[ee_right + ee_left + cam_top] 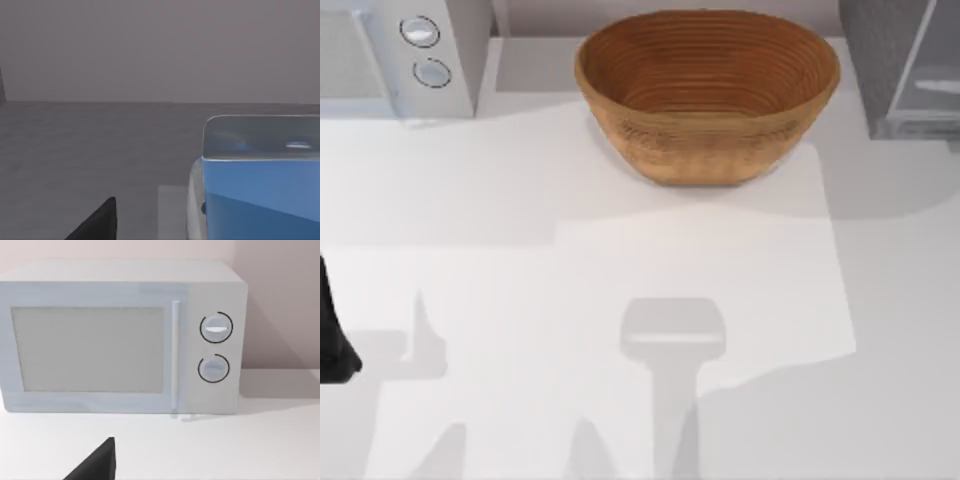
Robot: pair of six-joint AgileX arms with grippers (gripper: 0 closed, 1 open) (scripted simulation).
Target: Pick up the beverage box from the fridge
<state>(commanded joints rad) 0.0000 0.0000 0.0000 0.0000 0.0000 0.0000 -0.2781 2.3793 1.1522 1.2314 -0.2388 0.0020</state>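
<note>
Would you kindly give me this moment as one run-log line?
left arm: parked at table's left edge | right wrist view: beverage box close ahead, inside grey interior | fridge: top view's far right | grasp: not confirmed

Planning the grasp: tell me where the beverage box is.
The beverage box sits close ahead in the right wrist view, on a grey surface before a grey wall, apparently inside the fridge at the table's far right.

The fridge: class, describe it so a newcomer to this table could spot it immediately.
Start at the big brown bowl at the table's back edge and look to the top view's right corner. There stands the fridge, a dark grey speckled cabinet with a paler glassy panel, unlike the light grey microwave with two round knobs at the left corner.
</note>
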